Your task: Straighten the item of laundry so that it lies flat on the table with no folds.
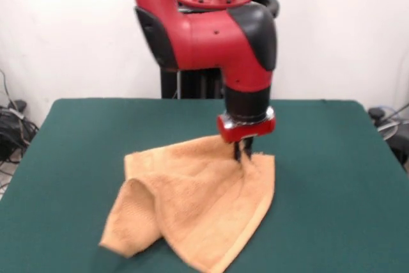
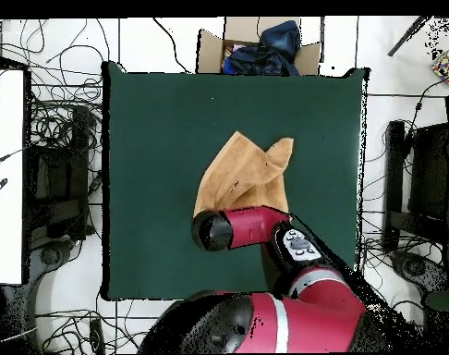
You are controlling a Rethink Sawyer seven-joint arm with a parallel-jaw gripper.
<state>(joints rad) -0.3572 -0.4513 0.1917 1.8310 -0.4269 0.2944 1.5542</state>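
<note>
The peach terry towel (image 1: 204, 202) lies crumpled on the green table (image 1: 332, 158), with its near left corner folded over and creases across the middle. My gripper (image 1: 244, 153) points straight down at the towel's far right corner. Its dark fingers are pinched together on the cloth, which rises slightly to meet them. In the overhead view the towel (image 2: 242, 176) sits near the middle of the table (image 2: 154, 120). There the gripper is hidden under the arm's wrist (image 2: 212, 229) at the towel's edge nearest the robot.
A cardboard box (image 2: 210, 51) with dark cloth in it stands on the floor beyond the table's near edge. Cables and equipment (image 2: 57, 176) lie on the floor along both sides. The robot's pedestal (image 1: 192, 84) stands at the table's far side.
</note>
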